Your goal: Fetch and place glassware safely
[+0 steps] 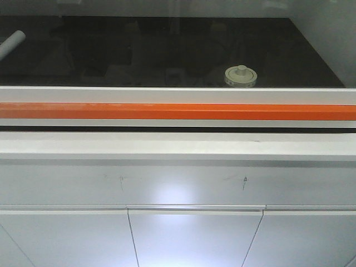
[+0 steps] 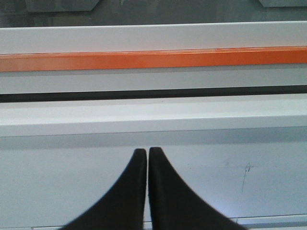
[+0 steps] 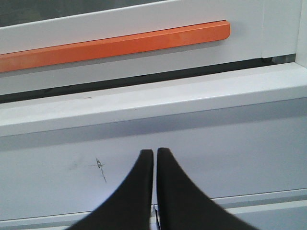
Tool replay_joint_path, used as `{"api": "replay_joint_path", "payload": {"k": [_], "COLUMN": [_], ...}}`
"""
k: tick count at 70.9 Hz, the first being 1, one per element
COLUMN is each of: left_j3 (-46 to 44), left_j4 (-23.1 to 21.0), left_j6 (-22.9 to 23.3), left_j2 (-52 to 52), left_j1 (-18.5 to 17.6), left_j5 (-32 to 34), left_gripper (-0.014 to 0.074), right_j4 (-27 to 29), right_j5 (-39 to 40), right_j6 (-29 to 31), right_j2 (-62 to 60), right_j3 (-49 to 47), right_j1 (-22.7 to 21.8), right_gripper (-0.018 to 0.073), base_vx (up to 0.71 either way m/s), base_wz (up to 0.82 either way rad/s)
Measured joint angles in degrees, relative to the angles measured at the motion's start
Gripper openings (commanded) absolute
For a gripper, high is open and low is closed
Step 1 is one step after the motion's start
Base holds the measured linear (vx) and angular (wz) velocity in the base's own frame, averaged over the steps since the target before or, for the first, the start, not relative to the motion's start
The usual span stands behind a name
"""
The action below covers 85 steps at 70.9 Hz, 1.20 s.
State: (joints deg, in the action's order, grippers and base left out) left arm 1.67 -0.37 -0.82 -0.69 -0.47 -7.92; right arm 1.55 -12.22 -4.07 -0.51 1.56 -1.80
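Observation:
The glass jar's cream-white lid point(image 1: 240, 76) with its raised centre knob shows behind the glass sash, on the dark floor of the cabinet, right of centre. The jar's clear body is mostly hidden by the white sash frame. My left gripper point(image 2: 147, 150) is shut and empty, low in front of the white cabinet face. My right gripper point(image 3: 155, 151) is also shut and empty, in front of the same white face. Neither gripper appears in the front view, and both are below and outside the glass enclosure.
An orange handle bar point(image 1: 178, 111) runs across the closed sash; its right end shows in the right wrist view point(image 3: 211, 32). A white ledge point(image 1: 178, 146) juts out below it. White cabinet doors point(image 1: 194, 236) lie underneath. A grey tube point(image 1: 11, 42) pokes in at far left inside.

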Motion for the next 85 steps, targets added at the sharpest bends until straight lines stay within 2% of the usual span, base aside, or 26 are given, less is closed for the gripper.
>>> {"api": "replay_joint_path", "payload": {"k": [85], "left_j3": [0.00], "left_j4": [0.00], "left_j6": [0.00], "left_j2": [0.00], "left_j1": [0.00], "left_j5": [0.00], "left_gripper": [-0.0007], "right_j4": [0.00], "right_j5": [-0.04], "right_j6": [0.00], "right_j2": [0.00], "right_j3": [0.00], "right_j1": [0.00], "right_gripper": [-0.0004], "base_vx": [0.00], "base_wz": [0.00]}}
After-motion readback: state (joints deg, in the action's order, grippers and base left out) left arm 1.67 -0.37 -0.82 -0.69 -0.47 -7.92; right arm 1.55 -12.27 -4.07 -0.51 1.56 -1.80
